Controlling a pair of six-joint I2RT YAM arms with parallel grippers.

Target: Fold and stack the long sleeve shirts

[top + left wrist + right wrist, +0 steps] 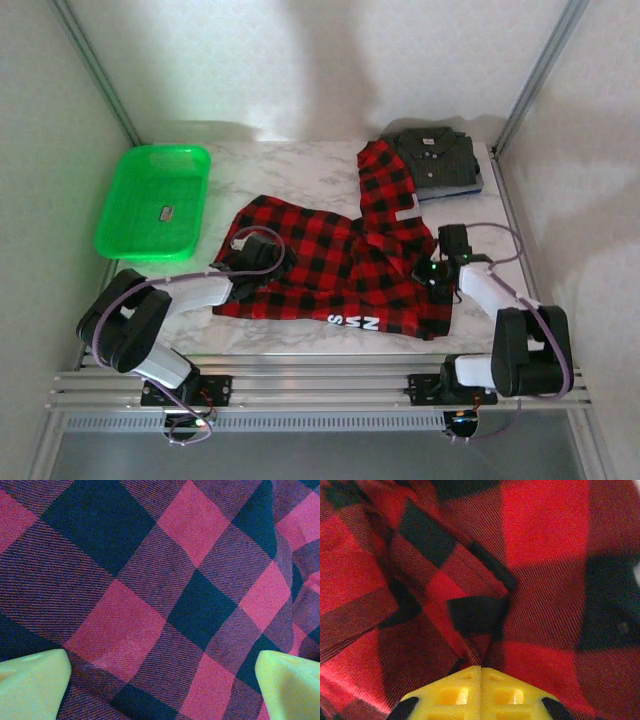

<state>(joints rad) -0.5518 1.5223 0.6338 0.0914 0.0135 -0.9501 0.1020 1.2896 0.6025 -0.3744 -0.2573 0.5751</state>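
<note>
The red-and-black plaid shirt (340,265) lies spread across the middle of the table, white lettering (357,321) at its near hem and one sleeve (385,180) reaching back toward the folded stack. My left gripper (268,256) hovers over the shirt's left part; in the left wrist view it (162,690) is open, its fingers (32,682) wide apart above flat plaid cloth (150,590). My right gripper (428,272) is at the shirt's right edge. In the right wrist view it (481,667) is shut on a pinched fold of the plaid cloth (470,615). A folded dark collared shirt (435,158) rests on a blue garment (472,187) at the back right.
A green plastic basket (155,200) stands at the back left with a small dark item inside. Bare marble table (290,165) shows behind the plaid shirt. Metal frame posts (530,80) and white walls close in both sides.
</note>
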